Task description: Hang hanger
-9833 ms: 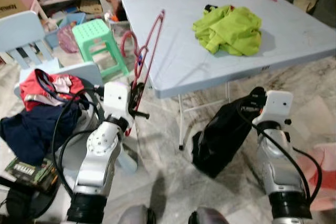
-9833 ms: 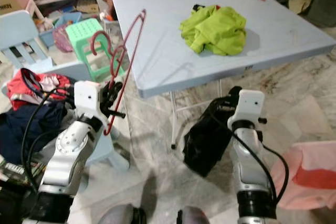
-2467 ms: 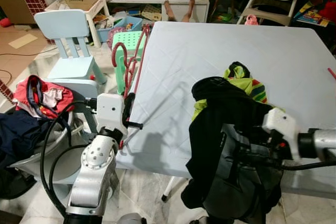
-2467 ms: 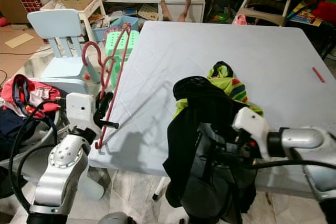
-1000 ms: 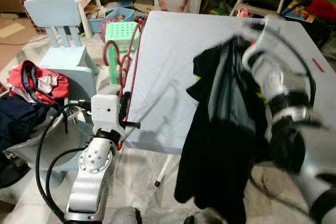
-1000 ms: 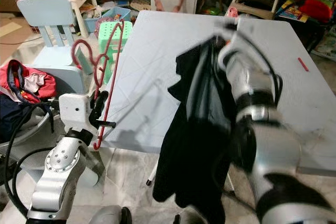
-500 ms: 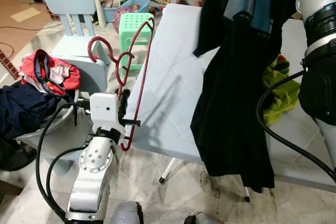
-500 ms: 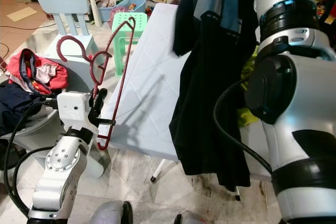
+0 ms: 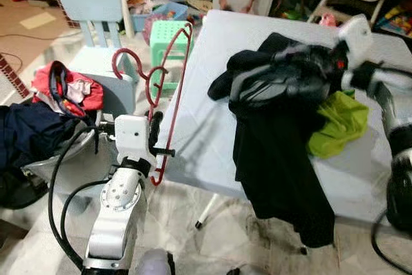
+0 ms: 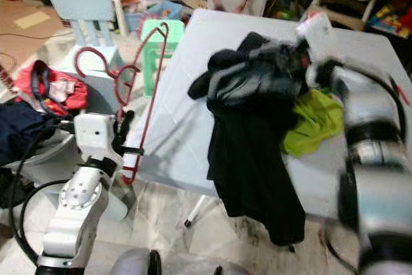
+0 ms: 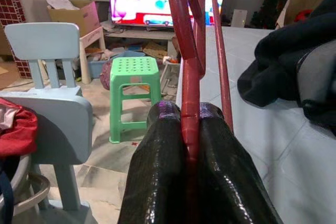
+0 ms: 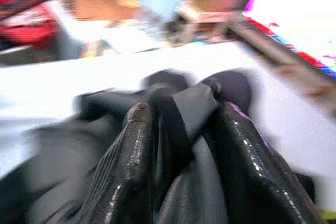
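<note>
A thin dark-red wire hanger (image 9: 168,88) is pinched upright between the closed fingers of the left gripper (image 11: 190,116), just off the left edge of the pale blue-grey table (image 9: 206,120). A limp black fabric garment (image 9: 277,133), draped over the table's front edge, is clamped by the right gripper (image 12: 181,114) beside a crumpled lime-green cloth (image 9: 338,123).

Silver arms (image 9: 119,204), black cables (image 9: 61,178), white wrists (image 9: 132,134)
</note>
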`<state>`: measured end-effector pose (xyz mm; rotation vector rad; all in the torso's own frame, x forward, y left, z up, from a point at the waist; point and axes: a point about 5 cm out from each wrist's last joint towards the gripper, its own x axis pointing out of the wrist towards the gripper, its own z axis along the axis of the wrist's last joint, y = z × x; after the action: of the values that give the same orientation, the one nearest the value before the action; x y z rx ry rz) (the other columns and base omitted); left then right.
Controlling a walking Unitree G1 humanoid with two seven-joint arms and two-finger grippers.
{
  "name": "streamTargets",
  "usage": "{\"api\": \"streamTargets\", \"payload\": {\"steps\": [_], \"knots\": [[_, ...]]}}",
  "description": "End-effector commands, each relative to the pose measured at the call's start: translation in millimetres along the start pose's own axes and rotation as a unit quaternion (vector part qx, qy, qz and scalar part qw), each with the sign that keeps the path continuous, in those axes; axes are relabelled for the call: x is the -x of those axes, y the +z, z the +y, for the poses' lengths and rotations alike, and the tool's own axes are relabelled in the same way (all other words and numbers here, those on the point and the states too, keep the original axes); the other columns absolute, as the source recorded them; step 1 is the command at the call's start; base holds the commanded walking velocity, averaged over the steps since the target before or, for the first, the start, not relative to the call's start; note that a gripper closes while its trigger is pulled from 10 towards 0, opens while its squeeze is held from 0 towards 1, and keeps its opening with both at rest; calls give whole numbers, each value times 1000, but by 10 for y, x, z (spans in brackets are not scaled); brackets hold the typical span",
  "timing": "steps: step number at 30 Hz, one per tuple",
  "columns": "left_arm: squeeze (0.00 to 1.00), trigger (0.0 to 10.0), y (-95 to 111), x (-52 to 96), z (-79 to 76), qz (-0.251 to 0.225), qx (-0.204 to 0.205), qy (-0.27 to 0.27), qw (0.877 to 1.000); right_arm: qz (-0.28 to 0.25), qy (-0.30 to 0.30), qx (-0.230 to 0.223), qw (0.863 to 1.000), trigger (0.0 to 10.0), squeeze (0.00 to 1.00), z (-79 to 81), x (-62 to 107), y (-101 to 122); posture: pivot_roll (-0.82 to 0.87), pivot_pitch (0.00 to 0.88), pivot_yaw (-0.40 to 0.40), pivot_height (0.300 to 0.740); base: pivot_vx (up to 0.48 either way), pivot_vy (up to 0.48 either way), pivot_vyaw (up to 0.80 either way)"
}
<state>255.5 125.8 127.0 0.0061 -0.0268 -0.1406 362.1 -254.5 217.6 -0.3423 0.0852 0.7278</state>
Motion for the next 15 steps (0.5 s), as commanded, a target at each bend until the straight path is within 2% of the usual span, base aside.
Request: {"api": "streamTargets", "payload": {"steps": [1, 3, 4, 5, 6, 8, 9, 11, 13, 14, 15], "knots": [[0, 10000, -185, 35, 24, 48, -5, -1, 999, 7, 19, -19, 1000, 10000, 1000, 33, 78, -46, 30, 20, -26, 740, 0, 0, 0], [0, 10000, -179, 19, 29, 47, -6, -4, 999, 0, 29, -41, 999, 10000, 1000, 67, 178, -94, 27, 20, -24, 740, 0, 0, 0], [0, 10000, -177, 10, 33, 47, -6, -4, 999, -24, 22, -65, 997, 10000, 1000, 41, 244, -53, 25, 20, -19, 740, 0, 0, 0], [0, 10000, -180, 11, 22, 48, -6, -6, 999, -57, 31, -112, 992, 10000, 1000, 31, 357, 12, 25, 18, -15, 740, 0, 0, 0], [0, 10000, -182, 14, 21, 48, -6, -7, 999, -60, 31, -118, 991, 10000, 1000, 41, 386, 22, 25, 18, -14, 740, 0, 0, 0], [0, 10000, -217, 54, 17, 57, -2, -9, 998, -90, 9, -167, 982, 10000, 1000, -28, 494, 9, 22, 16, -7, 740, 0, 0, 0], [0, 10000, -221, 56, 18, 57, -2, -9, 998, -98, 19, -184, 978, 10000, 1000, -8, 515, 20, 22, 16, -7, 740, 0, 0, 0], [0, 10000, -215, 44, 21, 56, -3, -11, 998, -80, 105, -222, 966, 10000, 1000, 200, 636, -26, 24, 17, -7, 740, 0, 0, 0], [0, 10000, -212, 40, 34, 56, -4, -10, 998, -17, 178, -232, 956, 10000, 1000, 435, 789, -165, 22, 23, -9, 740, 0, 0, 0], [0, 10000, -216, 43, 44, 58, -4, -11, 998, 31, 233, -240, 942, 10000, 1000, 607, 909, -282, 17, 26, -8, 740, 0, 0, 0], [0, 10000, -217, 44, 45, 58, -4, -12, 998, 40, 245, -244, 938, 10000, 1000, 645, 937, -305, 17, 26, -8, 740, 0, 0, 0]]}}
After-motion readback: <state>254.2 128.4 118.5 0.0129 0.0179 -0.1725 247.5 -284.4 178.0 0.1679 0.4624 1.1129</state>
